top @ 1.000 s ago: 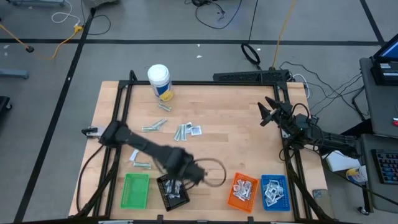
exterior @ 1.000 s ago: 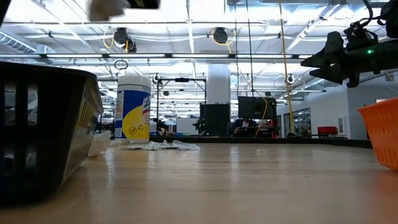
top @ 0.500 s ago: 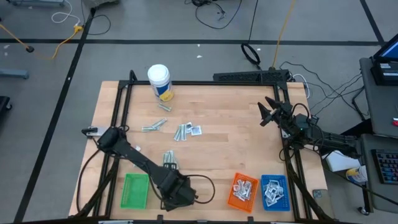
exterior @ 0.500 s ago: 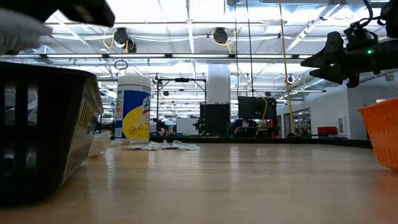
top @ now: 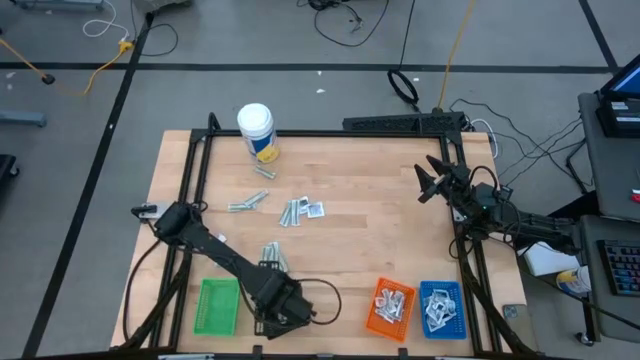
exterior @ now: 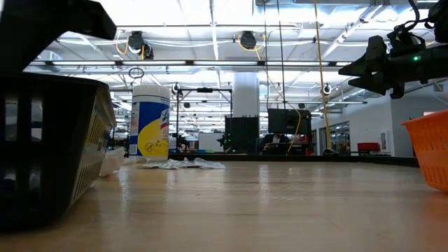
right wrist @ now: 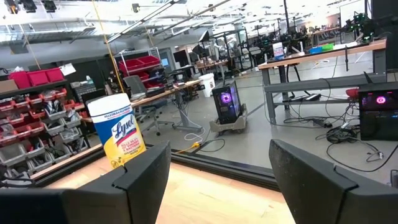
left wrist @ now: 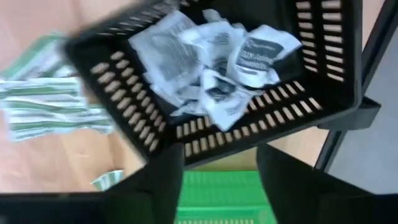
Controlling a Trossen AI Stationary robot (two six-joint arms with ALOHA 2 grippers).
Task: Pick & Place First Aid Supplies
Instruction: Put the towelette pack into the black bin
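Over the black tray at 6 o'clock, the left gripper stands parted and empty; the packets inside look light and limp, best pinched at an edge.

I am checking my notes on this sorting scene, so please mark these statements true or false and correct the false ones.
1. The left tool hangs over the black tray, which holds white packets. True.
2. The tall white bottle lies on its side near the orange tray. False: it stands upright at the far edge of the table, away from the orange tray.
3. The green tray is beside the black tray. True.
4. The right tool is picking packets from the blue tray. False: it waits open above the table's right edge, away from the blue tray.
5. Loose packets lie on the table's middle. True.
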